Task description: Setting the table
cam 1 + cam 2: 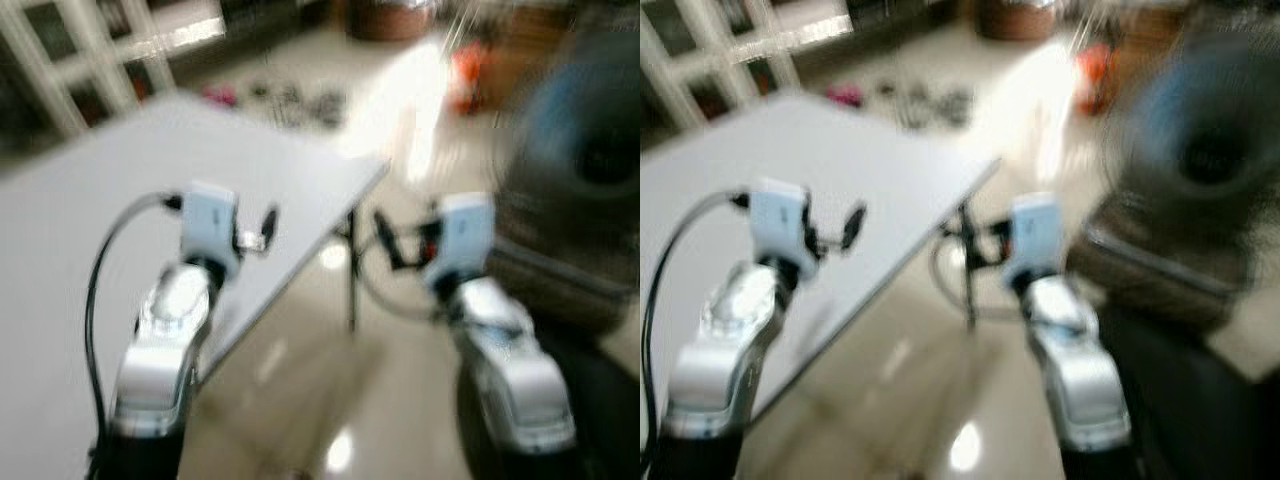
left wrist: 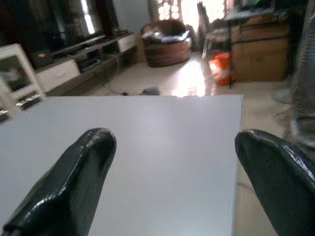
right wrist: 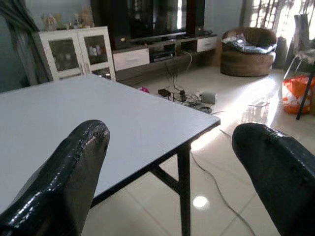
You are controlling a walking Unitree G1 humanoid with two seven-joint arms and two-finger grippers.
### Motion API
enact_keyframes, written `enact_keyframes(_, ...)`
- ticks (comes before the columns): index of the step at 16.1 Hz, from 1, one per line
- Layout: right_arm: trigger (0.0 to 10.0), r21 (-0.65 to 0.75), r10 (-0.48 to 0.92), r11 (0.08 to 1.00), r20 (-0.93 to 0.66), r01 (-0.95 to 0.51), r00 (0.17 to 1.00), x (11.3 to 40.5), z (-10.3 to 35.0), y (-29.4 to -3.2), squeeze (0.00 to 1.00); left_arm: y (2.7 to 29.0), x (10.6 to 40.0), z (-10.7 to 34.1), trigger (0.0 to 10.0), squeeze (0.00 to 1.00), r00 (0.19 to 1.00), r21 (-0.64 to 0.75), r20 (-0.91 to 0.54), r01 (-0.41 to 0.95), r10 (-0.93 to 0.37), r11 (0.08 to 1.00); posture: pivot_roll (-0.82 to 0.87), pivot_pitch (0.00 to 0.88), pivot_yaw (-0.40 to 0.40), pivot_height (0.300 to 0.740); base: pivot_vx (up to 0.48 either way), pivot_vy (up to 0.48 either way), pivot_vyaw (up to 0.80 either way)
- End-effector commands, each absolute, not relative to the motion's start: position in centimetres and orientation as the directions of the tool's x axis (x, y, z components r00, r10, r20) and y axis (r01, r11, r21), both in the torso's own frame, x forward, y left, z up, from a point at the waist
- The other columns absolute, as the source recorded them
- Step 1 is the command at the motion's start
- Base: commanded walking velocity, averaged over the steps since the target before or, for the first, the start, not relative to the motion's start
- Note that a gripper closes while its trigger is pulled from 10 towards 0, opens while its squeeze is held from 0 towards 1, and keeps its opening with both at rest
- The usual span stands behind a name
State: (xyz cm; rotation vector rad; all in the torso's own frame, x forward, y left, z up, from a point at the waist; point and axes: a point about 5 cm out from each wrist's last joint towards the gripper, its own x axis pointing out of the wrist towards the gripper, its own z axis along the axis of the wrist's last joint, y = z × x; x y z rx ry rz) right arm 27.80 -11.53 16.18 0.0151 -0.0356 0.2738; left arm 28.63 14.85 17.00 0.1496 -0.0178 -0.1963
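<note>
1. Two grippers, left gripper (image 2: 172, 187) and right gripper (image 3: 167, 182), spread wide, holding nothing.
2. Facing a bare white table (image 3: 74, 118); no tableware visible.
3. Likely fragile, slippery dishes: grip by rims.

Flat white table (image 3: 88, 113), black-edged

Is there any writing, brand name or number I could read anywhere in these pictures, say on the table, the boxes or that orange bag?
None can be read.
White table: bare, no print.
Cardboard box: any marks are too blurred.
Orange bag: no legible text.
</note>
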Motion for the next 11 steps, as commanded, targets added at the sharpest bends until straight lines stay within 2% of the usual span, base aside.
enact_keyframes(1,10.0,0.019,0.288,0.957,0.045,-0.289,0.957,27.9,16.5,-10.9,0.00,15.6,28.7,17.1,10.0,0.00,0.986,0.201,0.008,0.159,-0.164,0.966,-0.03,0.000,0.071,0.740,0.000,0.000,0.80)
enact_keyframes(3,10.0,0.020,0.291,0.956,0.045,-0.292,0.956,27.9,16.6,-10.9,0.00,15.6,28.7,17.1,10.0,0.00,0.986,0.157,0.016,0.161,-0.165,0.975,-0.03,0.000,0.068,0.740,0.000,0.000,0.80)
enact_keyframes(7,10.0,0.016,0.302,0.953,0.045,-0.303,0.952,28.0,16.8,-10.9,0.00,15.8,28.7,17.4,10.0,0.00,0.988,0.167,0.028,0.147,-0.153,0.975,-0.02,0.000,0.046,0.740,0.000,0.000,0.80)
enact_keyframes(11,10.0,0.043,0.315,0.947,0.050,-0.317,0.948,28.0,16.7,-10.3,0.00,17.2,28.2,17.5,10.0,0.00,0.993,0.212,0.026,0.110,-0.119,0.971,0.04,0.000,0.041,0.740,0.000,0.453,0.80)
